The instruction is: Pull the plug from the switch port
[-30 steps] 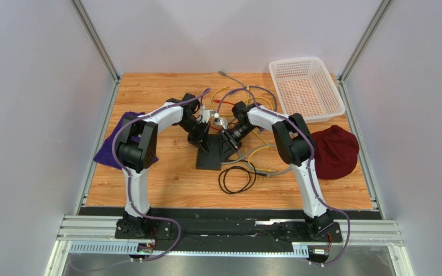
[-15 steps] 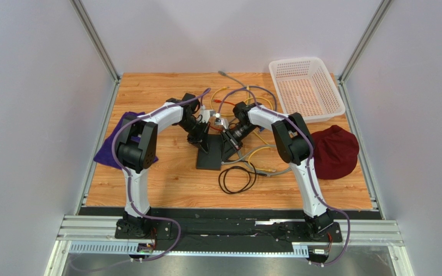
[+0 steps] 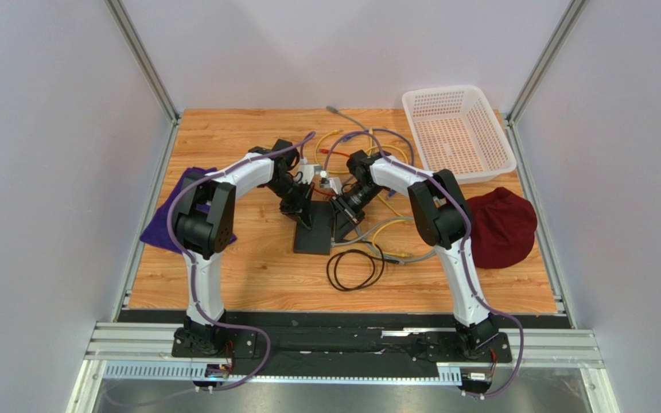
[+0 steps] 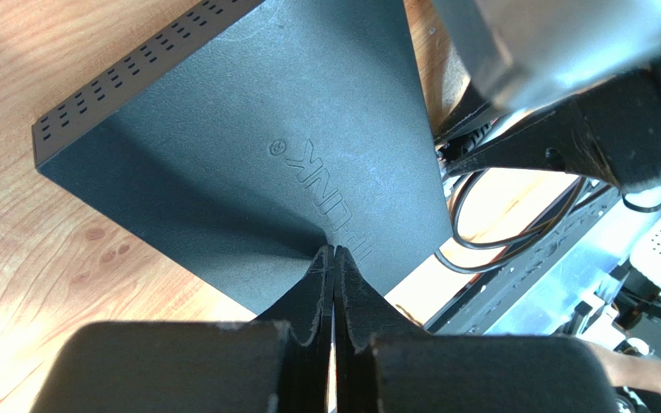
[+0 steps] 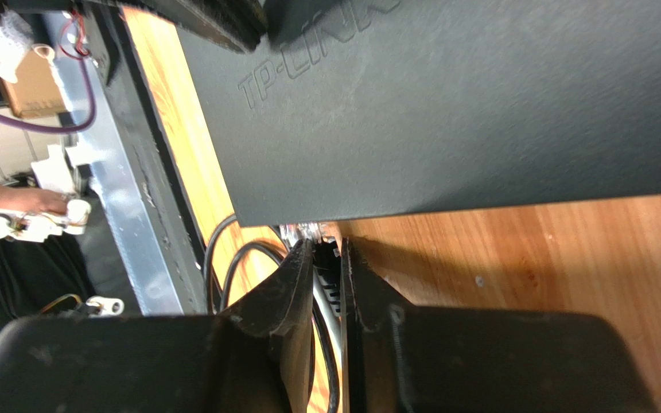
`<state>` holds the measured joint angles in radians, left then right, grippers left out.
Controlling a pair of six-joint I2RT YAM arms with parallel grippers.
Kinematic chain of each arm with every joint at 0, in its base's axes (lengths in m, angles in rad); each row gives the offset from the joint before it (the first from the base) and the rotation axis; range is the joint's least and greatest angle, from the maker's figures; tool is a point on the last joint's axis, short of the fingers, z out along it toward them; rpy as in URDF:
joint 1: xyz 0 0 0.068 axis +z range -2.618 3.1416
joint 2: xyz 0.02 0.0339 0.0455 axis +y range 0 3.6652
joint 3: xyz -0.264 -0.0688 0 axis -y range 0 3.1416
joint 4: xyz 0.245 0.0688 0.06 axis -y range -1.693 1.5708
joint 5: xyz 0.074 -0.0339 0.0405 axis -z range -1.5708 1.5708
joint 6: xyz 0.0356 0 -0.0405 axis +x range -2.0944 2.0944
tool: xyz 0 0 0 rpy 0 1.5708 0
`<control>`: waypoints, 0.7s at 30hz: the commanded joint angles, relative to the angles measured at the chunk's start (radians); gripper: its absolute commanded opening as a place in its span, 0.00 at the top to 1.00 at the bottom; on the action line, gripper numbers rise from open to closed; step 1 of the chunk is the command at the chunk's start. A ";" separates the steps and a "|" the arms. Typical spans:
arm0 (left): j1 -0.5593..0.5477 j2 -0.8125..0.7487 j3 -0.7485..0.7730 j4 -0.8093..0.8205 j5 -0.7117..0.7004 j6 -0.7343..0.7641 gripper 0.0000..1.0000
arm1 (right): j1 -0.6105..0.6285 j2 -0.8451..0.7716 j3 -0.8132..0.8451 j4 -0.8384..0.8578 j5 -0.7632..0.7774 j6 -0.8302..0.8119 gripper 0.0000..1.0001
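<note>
Left gripper (image 4: 334,255) fully closed, tips pressing on the switch (image 4: 248,146) top. Right gripper (image 5: 329,247) narrow, pinching the plug (image 5: 326,265) at the switch's edge.

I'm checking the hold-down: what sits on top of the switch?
The left pincer, shut, with its tips touching the top of the switch by the embossed logo. The patch under those tips is covered.

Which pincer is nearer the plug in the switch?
Right. The right pincer clasps the plug at the switch's edge. The left pincer is shut, with its tips on the switch's flat top, away from the plug.
</note>
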<state>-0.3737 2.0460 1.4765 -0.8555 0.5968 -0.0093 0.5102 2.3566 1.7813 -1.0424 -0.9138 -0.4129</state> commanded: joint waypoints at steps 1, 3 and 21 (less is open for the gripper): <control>-0.013 0.006 0.011 0.013 -0.081 0.066 1.00 | 0.002 -0.007 0.048 -0.040 0.170 -0.113 1.00; -0.014 0.006 0.010 0.015 -0.077 0.066 1.00 | -0.001 0.003 0.061 -0.064 0.165 -0.115 1.00; -0.019 0.008 0.018 0.012 -0.061 0.063 1.00 | -0.002 -0.287 0.006 0.019 0.182 -0.098 0.48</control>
<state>-0.3817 2.0460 1.4803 -0.8539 0.5976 0.0124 0.5110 2.2684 1.8027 -1.0927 -0.7383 -0.4740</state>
